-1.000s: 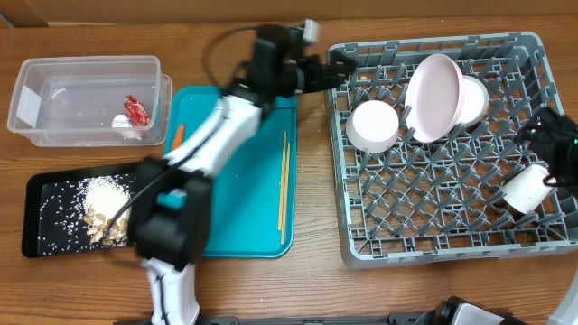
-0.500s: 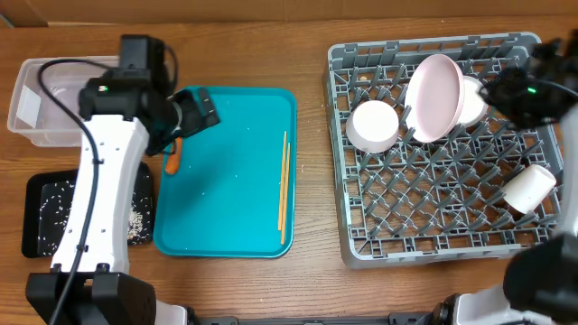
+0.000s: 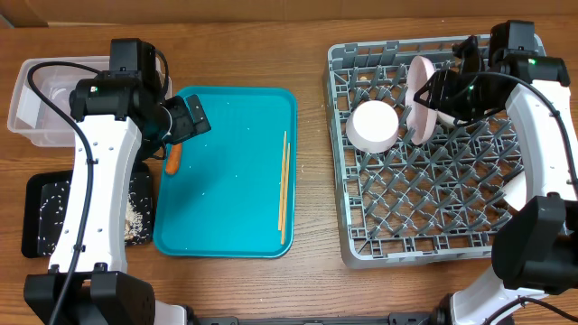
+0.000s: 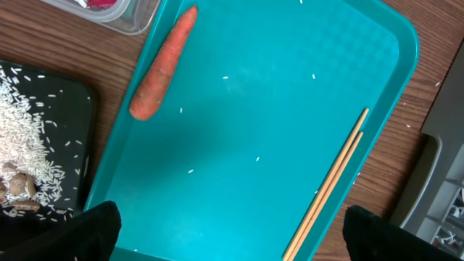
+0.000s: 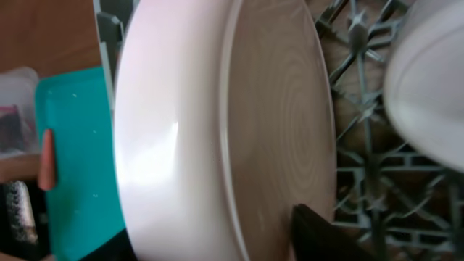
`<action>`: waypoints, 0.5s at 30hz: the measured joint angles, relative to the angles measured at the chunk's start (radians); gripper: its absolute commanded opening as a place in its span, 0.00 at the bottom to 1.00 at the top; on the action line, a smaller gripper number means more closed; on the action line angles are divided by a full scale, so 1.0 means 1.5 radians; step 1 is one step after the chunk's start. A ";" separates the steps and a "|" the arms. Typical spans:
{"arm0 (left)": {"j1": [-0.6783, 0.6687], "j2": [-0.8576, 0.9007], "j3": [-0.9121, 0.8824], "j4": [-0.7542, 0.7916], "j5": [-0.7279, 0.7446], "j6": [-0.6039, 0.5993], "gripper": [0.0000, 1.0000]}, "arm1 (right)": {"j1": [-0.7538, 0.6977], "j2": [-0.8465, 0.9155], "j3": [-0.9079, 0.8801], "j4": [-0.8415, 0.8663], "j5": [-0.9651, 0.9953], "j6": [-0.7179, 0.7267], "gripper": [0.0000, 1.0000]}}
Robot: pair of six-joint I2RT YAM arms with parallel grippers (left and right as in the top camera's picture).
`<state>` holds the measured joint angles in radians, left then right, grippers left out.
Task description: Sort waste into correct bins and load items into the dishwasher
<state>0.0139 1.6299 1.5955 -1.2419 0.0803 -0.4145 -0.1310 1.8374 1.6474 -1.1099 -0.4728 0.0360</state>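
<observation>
An orange carrot [image 3: 172, 161] [image 4: 163, 65] lies on the left edge of the teal tray [image 3: 226, 217]. My left gripper [image 3: 190, 122] [image 4: 232, 235] hovers open and empty above that tray, just right of the carrot. Thin chopsticks [image 3: 284, 185] [image 4: 330, 185] lie along the tray's right side. My right gripper [image 3: 432, 95] [image 5: 210, 239] is opening around a white plate [image 3: 420, 95] [image 5: 217, 123], which stands on edge in the grey dish rack [image 3: 442, 208]. A white bowl [image 3: 374, 126] sits in the rack beside it. A white cup [image 3: 513, 194] is partly hidden by my right arm.
The clear tub [image 3: 27, 72] stands at the far left and holds a red wrapper [image 4: 101, 3]. The black tray [image 3: 41, 226] [image 4: 65, 109] in front of it holds rice [image 4: 29, 138] and tan bits. Another white bowl [image 5: 428, 72] sits right of the plate.
My right gripper has moved left onto the plate, which now stands edge-on instead of leaning. My left arm has swung back from the rack and settled over the tray's left edge.
</observation>
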 measured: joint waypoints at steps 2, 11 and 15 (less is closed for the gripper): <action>0.000 0.000 0.000 0.000 -0.002 0.000 1.00 | 0.001 0.000 0.000 -0.010 -0.018 -0.013 0.74; 0.000 0.000 0.000 -0.001 -0.002 0.000 1.00 | 0.001 0.000 0.000 -0.046 -0.103 -0.067 0.88; 0.000 0.000 0.000 -0.006 -0.002 0.003 1.00 | -0.001 -0.004 0.000 -0.056 -0.097 -0.068 0.92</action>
<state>0.0139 1.6299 1.5955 -1.2503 0.0769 -0.4103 -0.1322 1.8309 1.6474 -1.1942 -0.6189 -0.0654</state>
